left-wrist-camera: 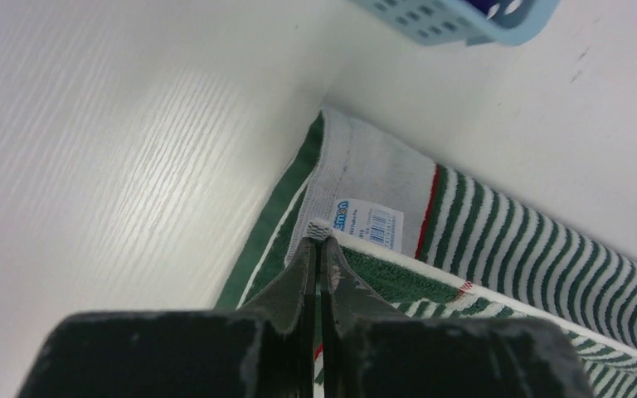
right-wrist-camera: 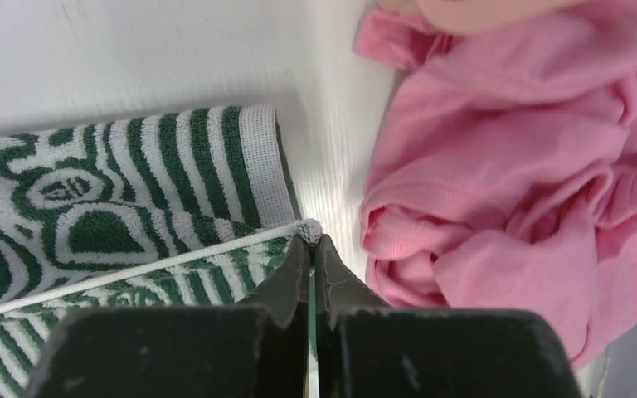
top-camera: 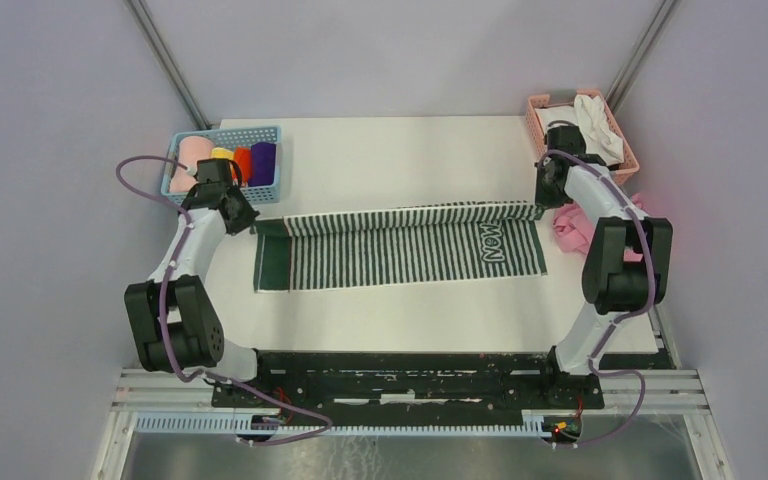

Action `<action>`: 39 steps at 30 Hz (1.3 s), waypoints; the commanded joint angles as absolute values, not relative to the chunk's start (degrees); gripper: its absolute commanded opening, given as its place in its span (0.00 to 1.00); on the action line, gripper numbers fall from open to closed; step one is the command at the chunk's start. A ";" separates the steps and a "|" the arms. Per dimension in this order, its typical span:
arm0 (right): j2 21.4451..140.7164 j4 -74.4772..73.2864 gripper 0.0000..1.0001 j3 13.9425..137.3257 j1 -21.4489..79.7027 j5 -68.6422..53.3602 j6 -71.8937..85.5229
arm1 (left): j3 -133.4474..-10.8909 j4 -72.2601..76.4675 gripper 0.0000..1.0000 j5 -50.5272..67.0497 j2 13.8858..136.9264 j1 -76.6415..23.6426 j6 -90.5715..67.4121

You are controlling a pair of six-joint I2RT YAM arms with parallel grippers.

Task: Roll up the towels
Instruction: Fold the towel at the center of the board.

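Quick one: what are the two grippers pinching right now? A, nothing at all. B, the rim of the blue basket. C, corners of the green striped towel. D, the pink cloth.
C: the wrist views show the left gripper and the right gripper each shut on a corner of the striped towel.

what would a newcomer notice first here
The green-and-white striped towel lies across the middle of the table, its far edge doubled over. The left arm's fingers and the right arm's fingers each pinch one corner of it. A blue basket of coloured rolls sits far left; a crumpled pink cloth lies at the right edge.
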State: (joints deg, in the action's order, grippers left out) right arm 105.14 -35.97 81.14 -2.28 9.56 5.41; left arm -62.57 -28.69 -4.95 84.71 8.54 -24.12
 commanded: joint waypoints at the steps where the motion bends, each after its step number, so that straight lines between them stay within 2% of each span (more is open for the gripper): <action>1: 97.92 -33.85 0.00 76.58 -3.14 18.30 10.62 | -58.82 -31.39 0.03 -13.78 79.67 9.25 -27.87; 7: 89.69 -30.97 0.01 66.59 -3.16 23.82 16.49 | -53.98 -31.45 0.03 -14.82 72.50 9.33 -30.16; 12: 84.60 -28.28 0.00 60.64 -3.19 23.31 21.50 | -48.82 -30.81 0.03 -14.37 68.00 9.46 -34.71; 18: 83.14 -24.59 0.01 54.68 -3.18 24.30 26.95 | -39.12 -25.99 0.03 -10.83 66.28 9.45 -43.44; 23: 83.75 -21.31 0.03 50.75 -3.25 23.44 28.38 | -34.93 -24.26 0.03 -12.41 66.48 9.47 -49.25; 25: 83.75 -20.96 0.07 49.94 -3.28 23.68 29.27 | -33.59 -23.48 0.03 -12.83 66.02 9.42 -50.79; 28: 83.14 -21.61 0.30 49.66 -3.26 24.37 30.53 | -32.63 -22.86 0.05 -13.28 65.76 9.46 -51.73; 31: 80.89 -22.50 0.37 48.94 -3.26 23.87 31.54 | -32.67 -23.37 0.13 -12.62 65.18 9.41 -51.85; 33: 78.12 -23.68 0.43 48.44 -3.26 23.70 32.95 | -32.99 -23.74 0.23 -11.69 64.06 9.46 -51.86; 36: 71.81 -23.90 0.47 46.30 -3.29 20.56 34.00 | -33.19 -25.04 0.43 -11.37 60.85 9.43 -51.77; 39: 66.53 -23.90 0.52 43.86 -3.31 16.93 33.80 | -33.32 -27.50 0.54 -13.32 56.98 9.45 -51.49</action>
State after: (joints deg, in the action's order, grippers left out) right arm 73.69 -24.49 45.93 -3.11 20.23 32.34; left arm -32.69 -26.44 -10.44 62.08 9.04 -50.06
